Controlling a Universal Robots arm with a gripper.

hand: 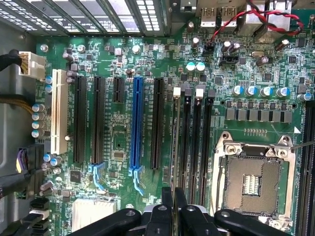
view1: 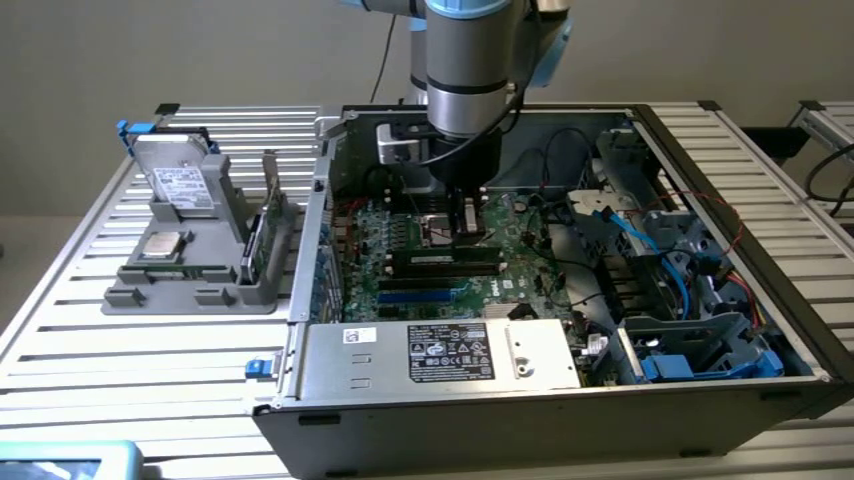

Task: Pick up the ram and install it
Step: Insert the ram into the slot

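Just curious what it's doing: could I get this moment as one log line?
arm: in open PC case | gripper: low over motherboard, at memory slots | hard drive: in holder

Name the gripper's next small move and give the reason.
Probably a slow, straight descent. The gripper, shut on the ram held edge-on, hangs just above the motherboard, roughly in line with an empty memory slot beside the CPU socket. The ram does not look seated yet.
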